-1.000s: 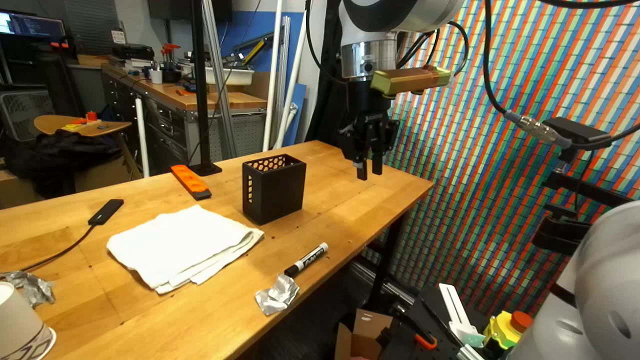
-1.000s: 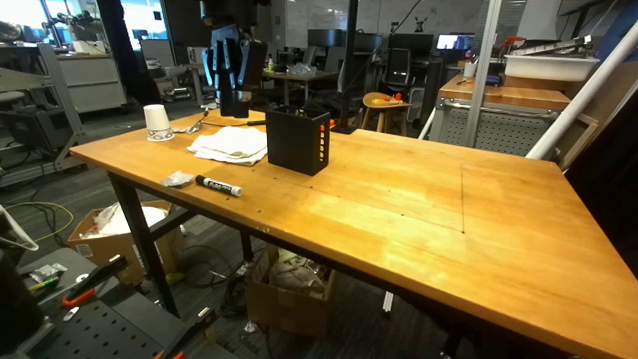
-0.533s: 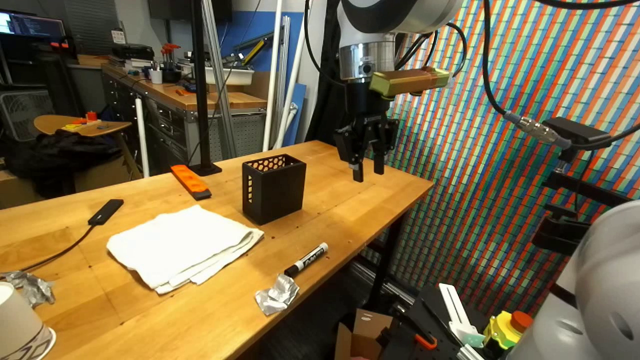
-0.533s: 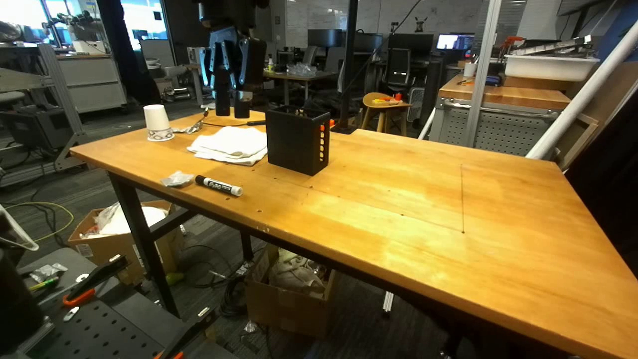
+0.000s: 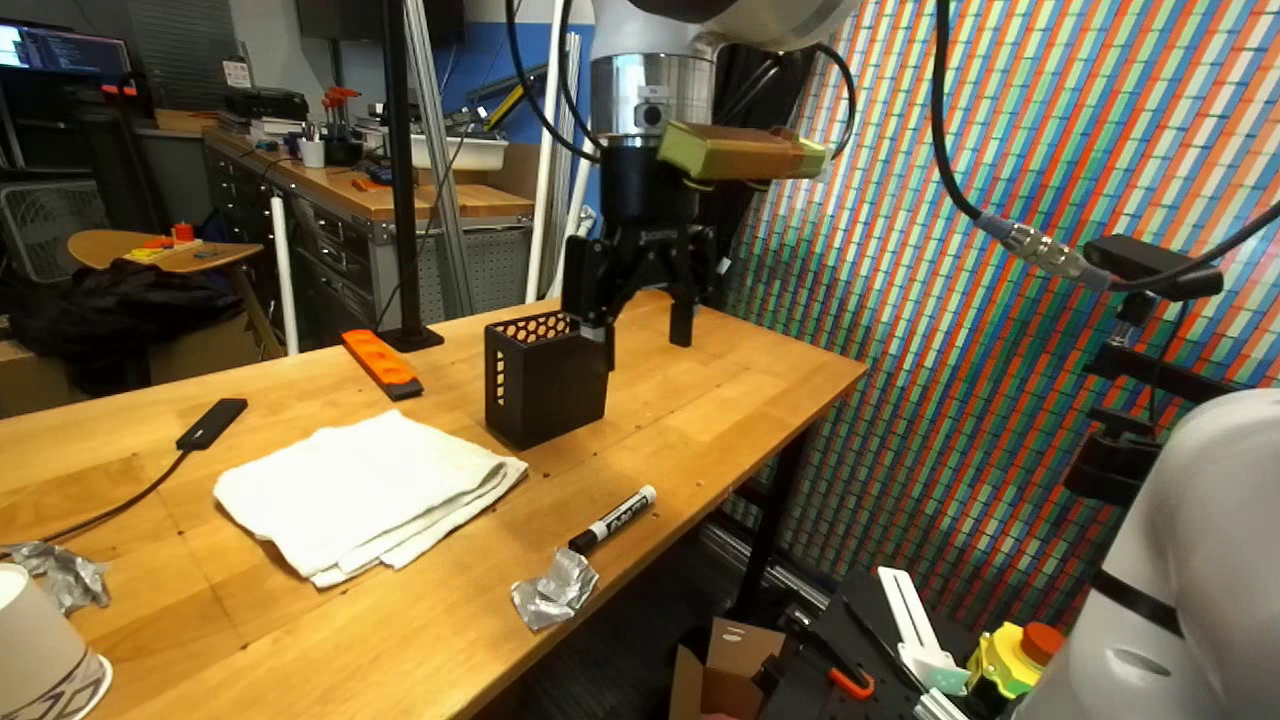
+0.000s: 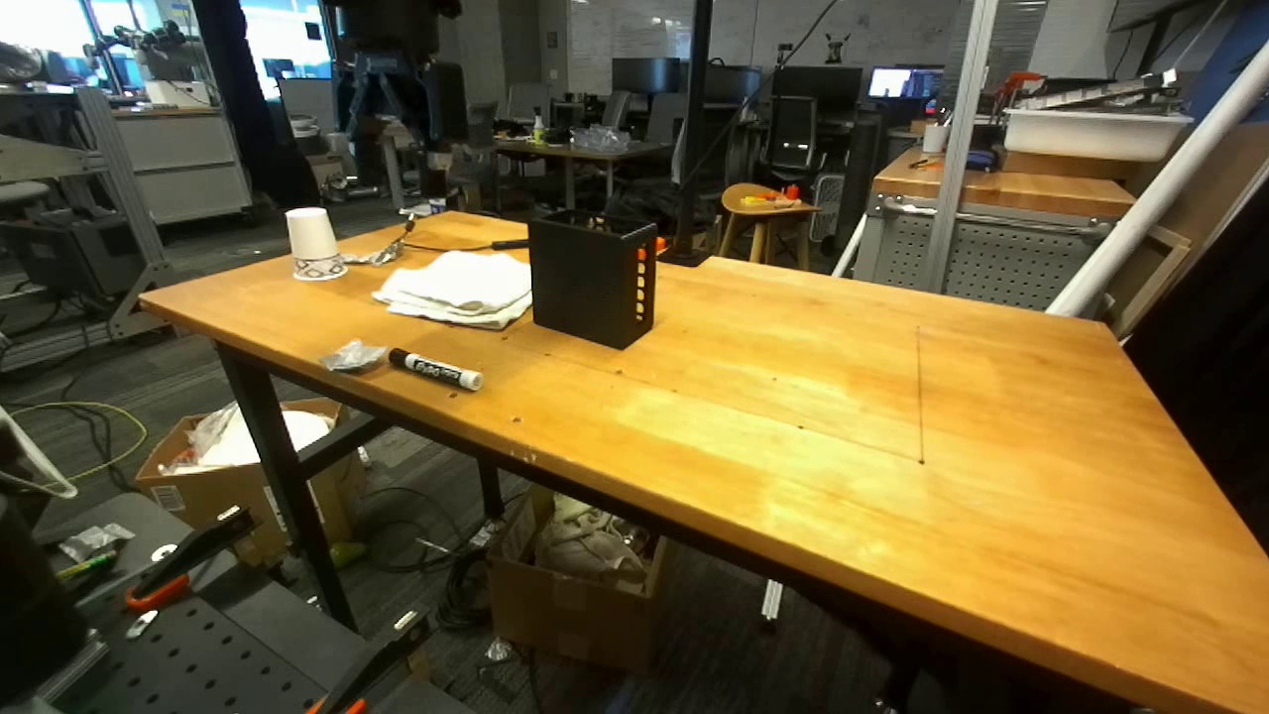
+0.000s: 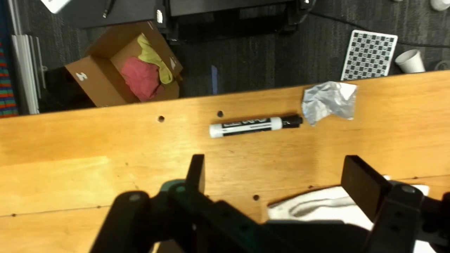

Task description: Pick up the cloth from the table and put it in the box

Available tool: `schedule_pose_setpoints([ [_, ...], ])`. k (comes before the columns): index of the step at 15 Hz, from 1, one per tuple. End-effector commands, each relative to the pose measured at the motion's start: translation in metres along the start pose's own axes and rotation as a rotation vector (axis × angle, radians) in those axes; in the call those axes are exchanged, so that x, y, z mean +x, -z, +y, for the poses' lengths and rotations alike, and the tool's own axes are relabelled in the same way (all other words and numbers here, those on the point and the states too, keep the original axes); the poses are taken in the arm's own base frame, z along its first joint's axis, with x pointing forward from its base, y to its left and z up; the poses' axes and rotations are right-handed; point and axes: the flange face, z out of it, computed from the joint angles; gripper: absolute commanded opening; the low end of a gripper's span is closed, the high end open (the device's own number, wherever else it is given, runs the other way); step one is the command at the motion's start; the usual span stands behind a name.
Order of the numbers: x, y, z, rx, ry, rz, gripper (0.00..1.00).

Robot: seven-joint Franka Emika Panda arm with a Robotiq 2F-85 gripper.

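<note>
The white folded cloth [image 5: 370, 495] lies flat on the wooden table [image 5: 720, 385], seen in both exterior views. Beside it stands the black box [image 6: 585, 278], upright with its top open and holes in its sides. My gripper [image 5: 645, 352] is in the air with its fingers spread wide and nothing between them. One finger overlaps the box's upper corner in an exterior view; whether it touches cannot be told. In the wrist view the gripper [image 7: 274, 161] has bare wood between its fingertips, and a corner of the cloth [image 7: 320, 211] shows near the right finger, the rest hidden behind the gripper.
A marker [image 5: 612, 520] and crumpled foil [image 5: 555, 590] lie near the table's front edge. A paper cup [image 6: 313, 243] stands beyond the cloth. Behind are an orange tool [image 5: 380, 362], a black hub with its cable [image 5: 211, 423] and a black post [image 5: 400, 200].
My gripper has moved left in both exterior views, over toward the box in one of them, and its fingers have spread much wider. Cloth and box have stayed put.
</note>
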Motion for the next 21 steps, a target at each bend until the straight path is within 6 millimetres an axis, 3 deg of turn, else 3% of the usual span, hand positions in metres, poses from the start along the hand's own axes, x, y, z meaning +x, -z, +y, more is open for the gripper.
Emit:
schedule_pose_setpoints([
  [1,0.025,0.016,-0.052,0.107,0.101,0.065,1.00],
  [5,0.059,0.032,-0.110,0.215,0.187,0.218,1.00],
  [9,0.100,0.036,-0.142,0.215,0.312,0.415,1.00],
  [13,0.137,-0.007,-0.145,0.155,0.443,0.467,1.00],
  [17,0.173,-0.067,-0.151,0.097,0.528,0.469,1.00],
  [21,0.189,-0.121,-0.153,0.047,0.580,0.400,1.00],
])
